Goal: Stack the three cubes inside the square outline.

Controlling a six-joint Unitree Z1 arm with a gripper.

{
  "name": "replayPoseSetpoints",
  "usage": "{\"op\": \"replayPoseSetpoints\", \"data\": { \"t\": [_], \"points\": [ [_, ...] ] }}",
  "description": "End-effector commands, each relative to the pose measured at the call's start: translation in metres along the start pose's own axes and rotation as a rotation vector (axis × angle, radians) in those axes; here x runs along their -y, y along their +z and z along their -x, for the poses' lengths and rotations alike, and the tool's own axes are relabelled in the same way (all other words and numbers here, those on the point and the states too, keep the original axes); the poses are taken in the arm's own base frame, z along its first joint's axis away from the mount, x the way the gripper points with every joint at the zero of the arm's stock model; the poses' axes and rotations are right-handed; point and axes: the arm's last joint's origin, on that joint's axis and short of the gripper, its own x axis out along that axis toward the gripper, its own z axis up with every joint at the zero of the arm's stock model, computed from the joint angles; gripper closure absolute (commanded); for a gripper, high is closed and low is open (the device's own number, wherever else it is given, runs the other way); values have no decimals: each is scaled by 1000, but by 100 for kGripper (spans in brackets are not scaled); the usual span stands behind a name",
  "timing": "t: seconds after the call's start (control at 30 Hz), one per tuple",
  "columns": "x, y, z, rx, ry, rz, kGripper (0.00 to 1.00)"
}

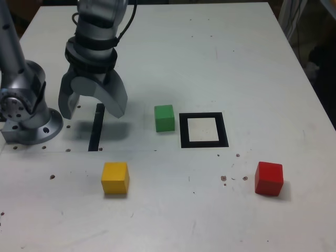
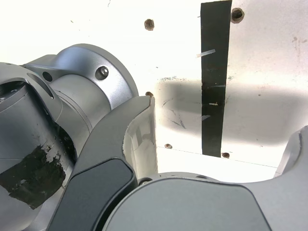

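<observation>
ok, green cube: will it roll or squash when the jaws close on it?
Probably neither. The green cube sits flat on the table with square edges, so it should slide, not roll. It looks like a solid block, likely stiff. Its matte faces probably give fair grip.

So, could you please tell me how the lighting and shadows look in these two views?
In the exterior view, light is even: the end effector casts a soft shadow over the black strip, and the green cube, yellow cube and red cube are sharp. In the wrist view, the table is overexposed to near white, with a grey shadow band crossing the strip.
</observation>
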Motion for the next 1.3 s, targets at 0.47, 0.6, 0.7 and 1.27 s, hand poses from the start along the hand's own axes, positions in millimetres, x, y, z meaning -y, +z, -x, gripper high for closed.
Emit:
{"op": "replayPoseSetpoints", "data": {
  "t": [0.47,0.6,0.7,1.27],
  "points": [
    [11,9,35,78,28,-18,2],
    [40,28,69,148,54,-70,3],
    [63,47,89,177,69,-107,3],
    [140,144,147,327,163,-239,3]
  ]
}}
